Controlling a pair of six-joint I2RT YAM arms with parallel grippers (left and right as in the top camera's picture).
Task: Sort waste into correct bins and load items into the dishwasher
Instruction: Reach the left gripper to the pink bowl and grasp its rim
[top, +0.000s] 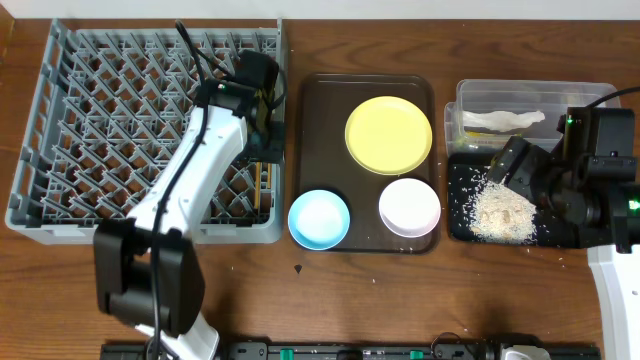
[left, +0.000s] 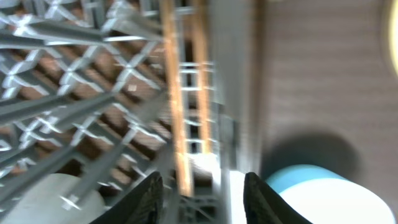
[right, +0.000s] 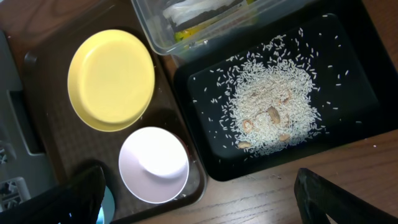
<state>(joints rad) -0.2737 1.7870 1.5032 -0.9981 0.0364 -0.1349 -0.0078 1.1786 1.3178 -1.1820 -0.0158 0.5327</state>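
Chopsticks (left: 177, 112): two thin pale wooden sticks, side by side inside the dish rack (top: 100, 120), just beside its right wall.
Chopsticks' long axis: parallel to that wall, running from the far side of the table toward the near side; which end is the tip I cannot tell, as the wrist view is blurred.
Dish rack: square, grey plastic, with lattice walls and a grid of upright pegs.
Left gripper (left: 205, 199): over the rack's right edge, fingers apart, the near end of the sticks showing in the gap below, not clamped.
Right gripper (right: 214, 202): above the far part of the black tray (top: 460, 225), fingers spread wide, holding nothing.
Black tray: shallow, rectangular, with off-white rice scraps (top: 503, 210) heaped and scattered in it.
Clear tub (top: 600, 95): rectangular, touching the black tray's far side, holding a crumpled white napkin (top: 505, 119) and a yellow-green wrapper (right: 205, 28).
Brown serving tray (top: 325, 130): rounded corners, between rack and bins.
On that tray: round yellow plate (top: 389, 134) at the far end, light blue bowl (top: 319, 219) and white bowl (top: 409, 207) at the near end, all upright.
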